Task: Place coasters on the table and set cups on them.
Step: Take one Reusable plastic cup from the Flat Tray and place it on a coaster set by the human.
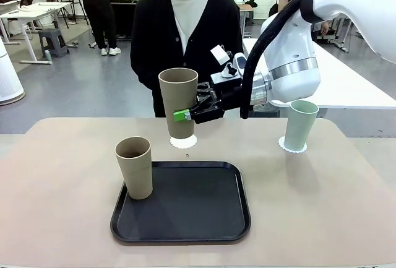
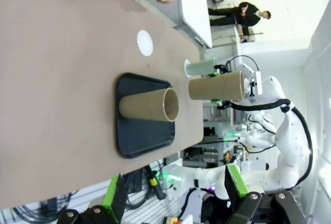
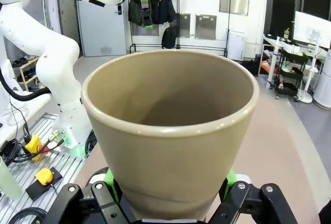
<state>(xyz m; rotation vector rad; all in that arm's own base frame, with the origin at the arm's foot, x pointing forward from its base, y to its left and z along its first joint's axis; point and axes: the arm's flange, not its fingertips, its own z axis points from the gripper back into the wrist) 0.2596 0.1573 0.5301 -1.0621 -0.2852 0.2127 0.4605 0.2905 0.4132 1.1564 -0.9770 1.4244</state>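
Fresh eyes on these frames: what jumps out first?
The right end effector grips a tan cup in mid-air over the table, by a bare coaster. A mint cup stands on its coaster at far right, and a second tan cup stands at the left edge of the black tray.

Grey floor (image 1: 74, 91), beige table (image 1: 349, 85), bright lighting.
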